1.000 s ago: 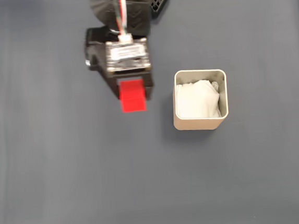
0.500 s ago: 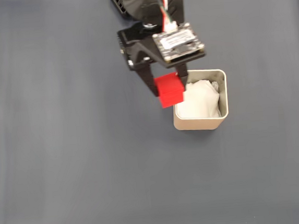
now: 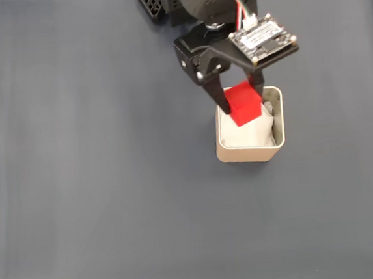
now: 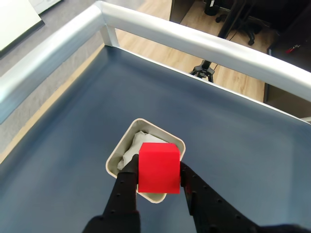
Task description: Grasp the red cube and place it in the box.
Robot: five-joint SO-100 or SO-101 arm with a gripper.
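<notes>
The red cube [image 3: 243,104] is off the table, pinched between the two black fingers of the gripper [image 3: 242,106] and held above the box [image 3: 248,153]. In the fixed view it sits over the box's upper-left part, overlapping the rim on the side nearest the arm's base; in the wrist view the red cube [image 4: 159,168] covers the near half of the box [image 4: 118,153], with the gripper [image 4: 158,178] clamped on its two side faces. The white padding [image 3: 254,132] inside the box lies bare, with nothing resting on it.

By my reading, the grasp and the lift are done and the carry is nearly finished. What remains is to bring the cube fully inside the box's walls, lower it if needed, and let go. The dark table [image 3: 80,188] around the box holds nothing else
</notes>
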